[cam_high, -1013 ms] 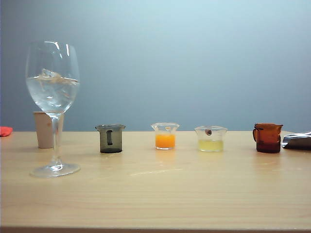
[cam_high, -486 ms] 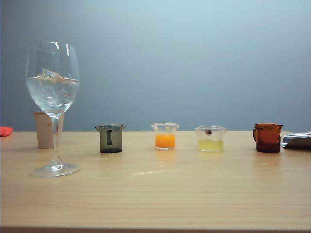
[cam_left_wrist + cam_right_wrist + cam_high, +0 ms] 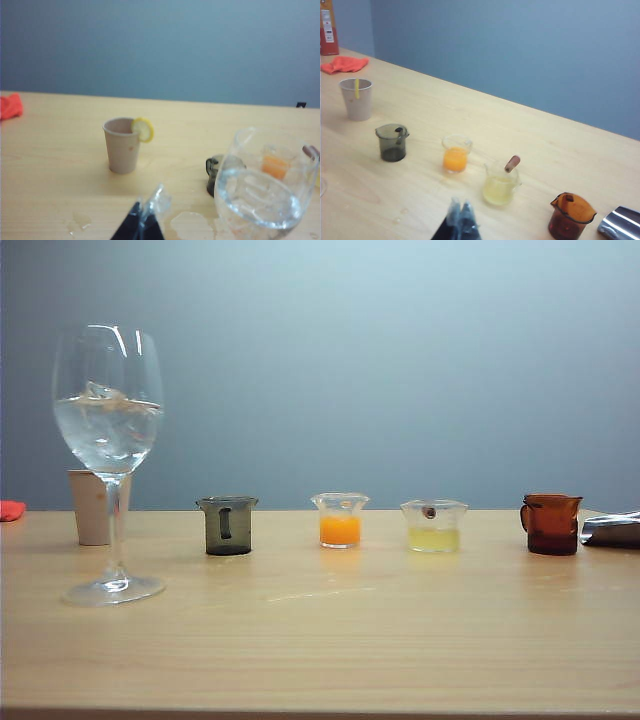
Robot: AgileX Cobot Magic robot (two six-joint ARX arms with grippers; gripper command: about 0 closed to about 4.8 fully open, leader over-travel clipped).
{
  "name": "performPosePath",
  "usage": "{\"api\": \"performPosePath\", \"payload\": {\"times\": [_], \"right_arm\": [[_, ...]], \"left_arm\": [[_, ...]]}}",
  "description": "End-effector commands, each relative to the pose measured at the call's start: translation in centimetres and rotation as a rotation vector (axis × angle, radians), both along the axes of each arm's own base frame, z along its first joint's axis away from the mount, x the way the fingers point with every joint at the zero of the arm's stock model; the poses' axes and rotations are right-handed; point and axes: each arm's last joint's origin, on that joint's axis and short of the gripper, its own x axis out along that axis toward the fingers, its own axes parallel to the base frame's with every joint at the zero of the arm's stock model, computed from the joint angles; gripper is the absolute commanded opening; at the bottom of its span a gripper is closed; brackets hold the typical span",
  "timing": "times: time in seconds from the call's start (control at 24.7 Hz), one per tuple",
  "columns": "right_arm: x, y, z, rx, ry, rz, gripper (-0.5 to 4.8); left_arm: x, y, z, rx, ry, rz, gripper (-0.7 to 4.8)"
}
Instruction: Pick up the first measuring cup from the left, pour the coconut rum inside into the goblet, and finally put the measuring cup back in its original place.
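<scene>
Grey-green measuring cup (image 3: 228, 526) stands upright on table (image 3: 320, 640), 1st from left in the cup row, right of goblet (image 3: 108, 440) w/ ice + clear liquid. Left gripper (image 3: 145, 220) closed, empty, up above table near goblet. Right gripper (image 3: 461, 217) closed, empty, above near side of the row.

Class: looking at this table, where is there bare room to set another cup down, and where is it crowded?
Free: the wide front strip of the table, before the row running from measuring cup to amber cup. Crowded: the left end, where goblet fronts paper cup.
</scene>
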Motion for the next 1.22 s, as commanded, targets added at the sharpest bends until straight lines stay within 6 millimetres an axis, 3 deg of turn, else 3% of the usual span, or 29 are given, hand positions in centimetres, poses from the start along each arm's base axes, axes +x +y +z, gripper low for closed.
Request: {"api": "performPosePath", "payload": {"times": [0.04, 0.89, 1.22], "right_arm": [[-0.1, -0.1, -0.3, -0.017, 0.030, 0.004, -0.01], [-0.1, -0.1, -0.3, -0.021, 0.034, 0.004, -0.01], [-0.1, -0.1, -0.3, -0.021, 0.034, 0.004, -0.01]], "left_arm": [[0.5, 0.0, -1.3, 0.001, 0.008, 0.000, -0.06], [1.6, -0.1, -4.2, -0.003, -0.037, 0.015, -0.06], [1.6, 0.0, -4.3, 0.000, -0.033, 0.028, -0.04]]}}
